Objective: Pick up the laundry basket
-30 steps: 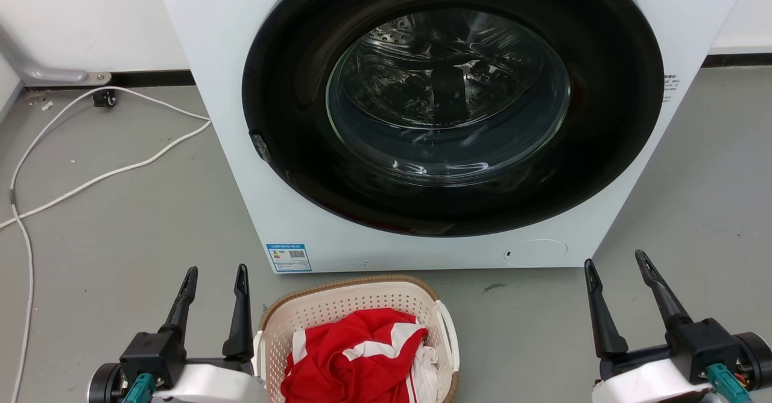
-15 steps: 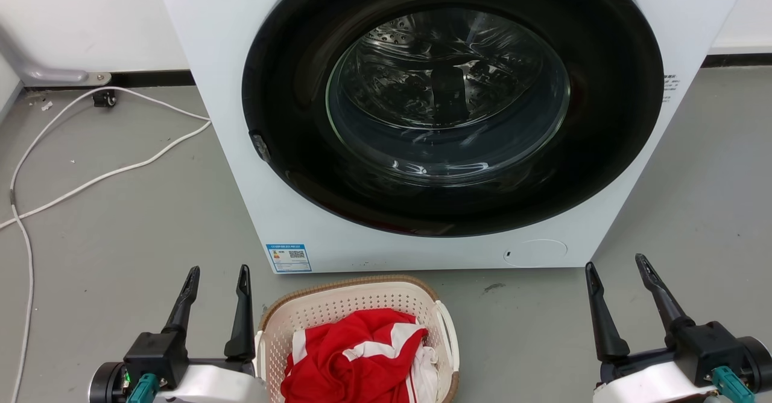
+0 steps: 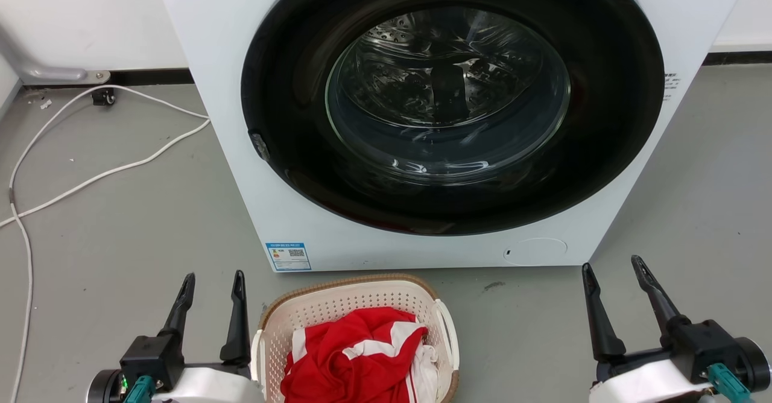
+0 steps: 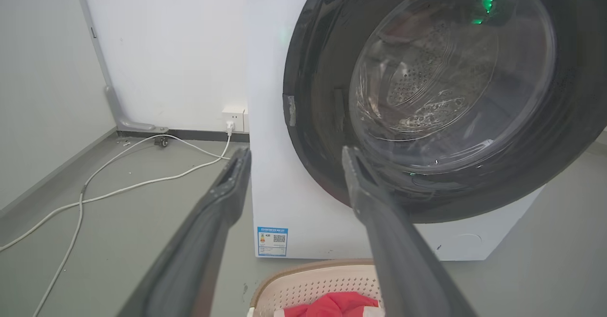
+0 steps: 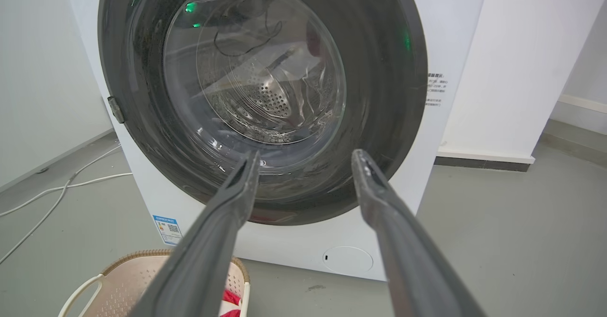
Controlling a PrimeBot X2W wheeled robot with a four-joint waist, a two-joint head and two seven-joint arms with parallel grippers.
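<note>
- The laundry basket (image 3: 338, 309) stood on the grey floor (image 3: 120, 240), just in front of the washer's (image 3: 235, 149) base, below its blue label (image 3: 288, 256).
- A red and white garment (image 3: 356, 355) lay heaped inside it.
- The left gripper (image 3: 215, 276) hung just beside the basket's left handle (image 3: 256, 349), fingers spread and holding nothing.
- The right gripper (image 3: 610, 263) was well apart from the basket on its right, likewise spread and empty.
- The washer's round dark door (image 3: 289, 119) rose behind the basket.
- A white cable (image 3: 90, 180) trailed across the floor to the left wall.
</note>
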